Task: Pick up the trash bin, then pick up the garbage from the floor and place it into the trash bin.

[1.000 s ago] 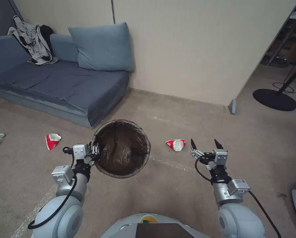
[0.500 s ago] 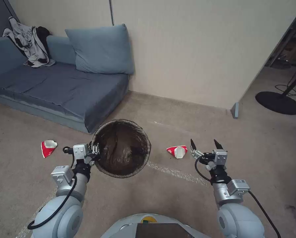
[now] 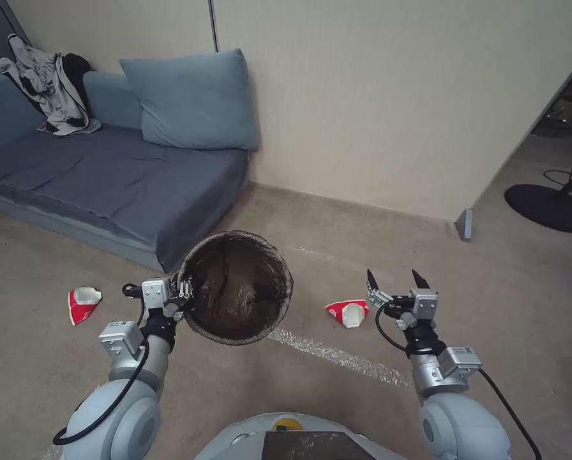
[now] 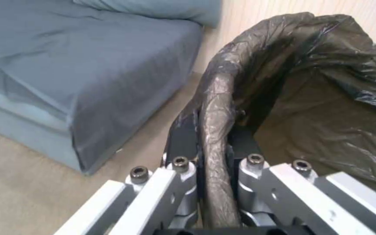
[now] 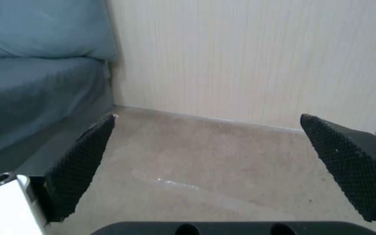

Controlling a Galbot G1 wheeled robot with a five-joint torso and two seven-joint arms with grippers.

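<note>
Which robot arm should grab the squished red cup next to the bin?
Probably the right. The right gripper is open and hovers beside the crushed red-and-white cup, while the left gripper is shut on the trash bin rim.

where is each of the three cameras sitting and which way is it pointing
Head view: on the robot's head, looking forward and down at the carpet, sofa and wall; both arms show, left gripper on the trash bin, right gripper open near a crushed cup.
Left wrist view: on the left wrist, looking along its fingers clamped on the bin's bagged rim, sofa beyond.
Right wrist view: on the right wrist, looking between spread fingers at carpet and wall.
Shared: all three show the sofa; head and left wrist share the bin.
</note>
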